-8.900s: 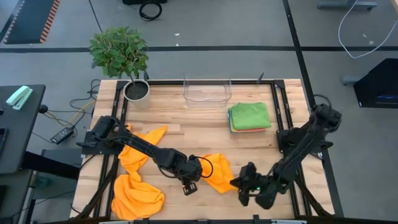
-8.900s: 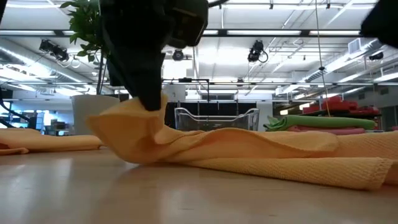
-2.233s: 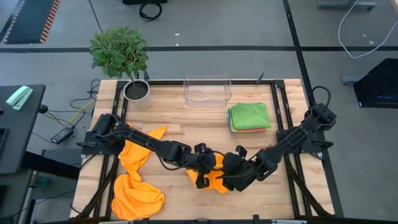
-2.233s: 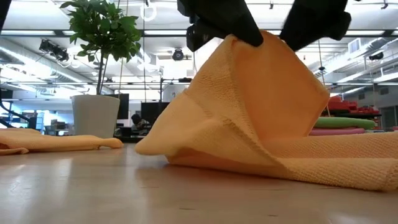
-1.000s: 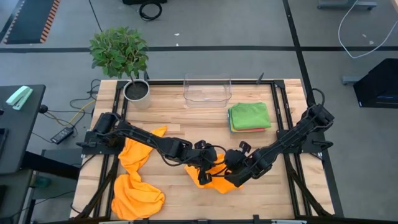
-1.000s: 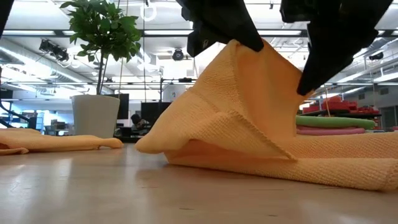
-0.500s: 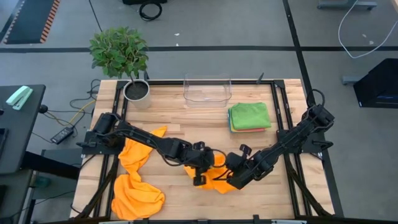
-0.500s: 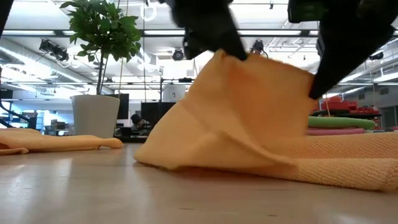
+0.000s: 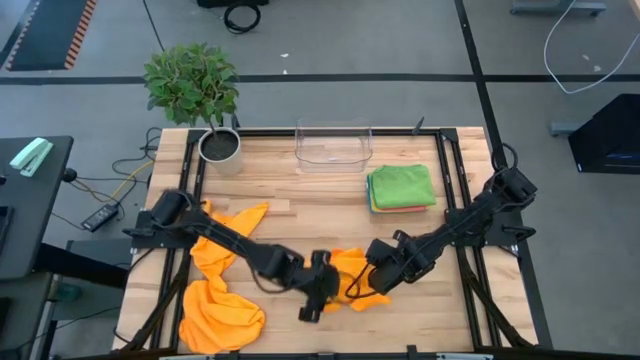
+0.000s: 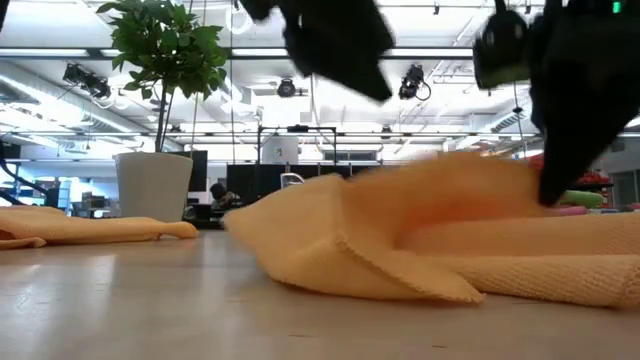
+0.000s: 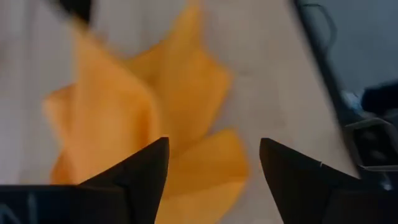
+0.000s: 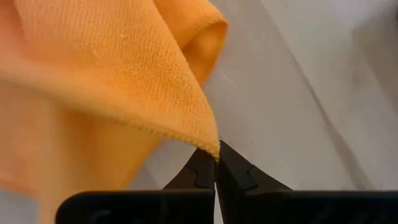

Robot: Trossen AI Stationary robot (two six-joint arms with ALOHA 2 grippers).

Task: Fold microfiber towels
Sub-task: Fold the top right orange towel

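The soft orange microfiber towel [image 9: 352, 280] lies crumpled near the table's front middle, slumped lower than a second ago, released by the now spread left gripper [image 9: 312, 300], its corner pinched by the right gripper [image 12: 216, 167]

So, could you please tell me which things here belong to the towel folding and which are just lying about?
Job:
- orange towel being folded
- two other orange towels
- folded stack, green on top

Lying about:
- potted plant
- clear plastic bin

You see a plain orange towel [image 9: 350, 275] on the pale wood-plank desk [image 9: 300, 200], two more orange towels [image 9: 220, 300] at your left, and a green towel [image 9: 402, 185] topping a pink one.
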